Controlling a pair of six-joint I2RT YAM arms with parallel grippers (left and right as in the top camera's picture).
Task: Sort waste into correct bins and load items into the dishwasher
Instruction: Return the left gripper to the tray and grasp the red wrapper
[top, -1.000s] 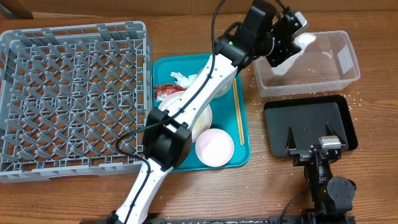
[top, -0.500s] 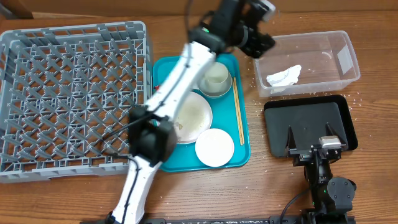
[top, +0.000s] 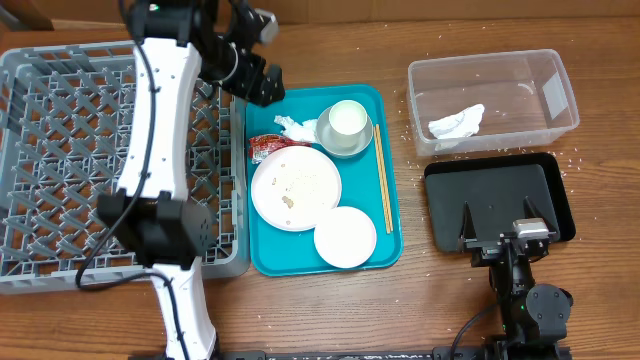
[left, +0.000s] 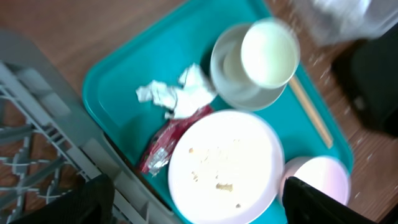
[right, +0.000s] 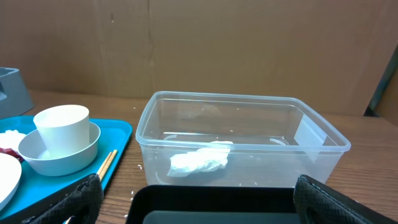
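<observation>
Left gripper hangs spread and empty over the tray's 11 o'clock corner, likely lined up for the tissue and wrapper there. A second tissue lies in the tub at 2 o'clock. Right gripper idles, spread, over the black tray.

Overhead looks down; wrists share teal tray.

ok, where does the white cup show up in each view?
Overhead: white cup upper middle, near the top edge of the teal tray.
Left wrist: top right, slightly blurred.
Right wrist: far left, mid-height.
Shared landmark: the grey bowl that the cup sits in, seen in all three views.
</observation>
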